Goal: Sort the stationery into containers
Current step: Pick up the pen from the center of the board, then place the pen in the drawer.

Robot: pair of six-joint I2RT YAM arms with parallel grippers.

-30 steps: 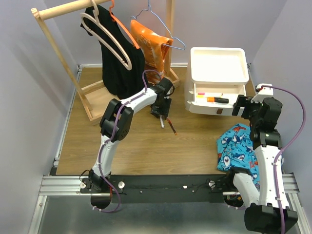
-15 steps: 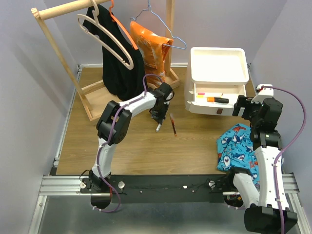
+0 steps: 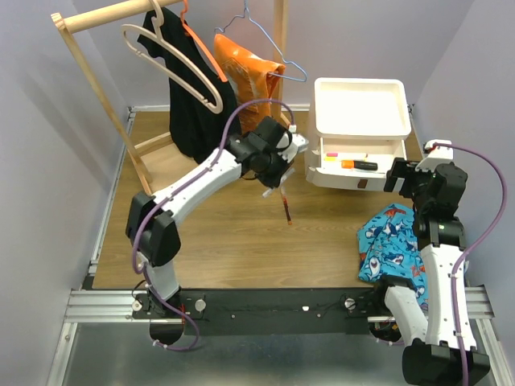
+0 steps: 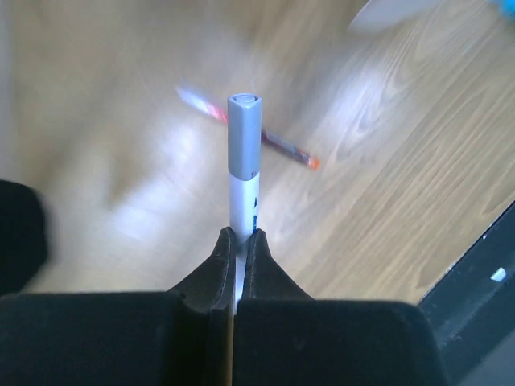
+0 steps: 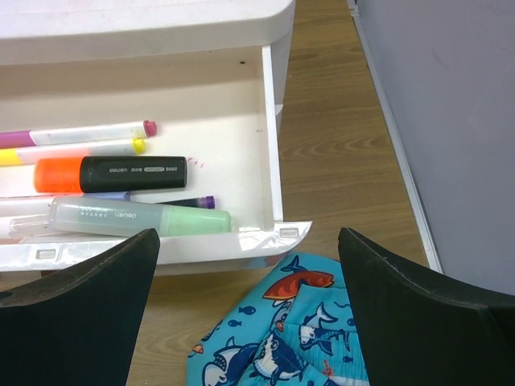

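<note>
My left gripper (image 4: 240,237) is shut on a white pen with a grey cap (image 4: 243,153), which sticks straight out past the fingertips. In the top view this gripper (image 3: 272,183) hangs above the wooden floor, left of the white drawer unit (image 3: 360,104). Just below it a red pen (image 3: 286,207) lies on the wood, blurred (image 4: 286,149) in the left wrist view. The unit's drawer (image 5: 269,185) is pulled out and holds an orange highlighter (image 5: 109,174), a pale green highlighter (image 5: 137,217) and thin pens (image 5: 88,133). My right gripper (image 5: 248,241) stands open in front of that drawer, holding nothing.
A blue shark-print cloth (image 3: 390,241) lies under the right gripper, near the drawer front. A wooden clothes rack (image 3: 105,96) at the back left carries a black garment (image 3: 197,104), an orange one (image 3: 249,76) and hangers. Walls close in on both sides.
My left gripper has shut on the white pen, lifted it off the wood and swung toward the drawer unit. The red pen stays on the floor. The right arm has not moved.
</note>
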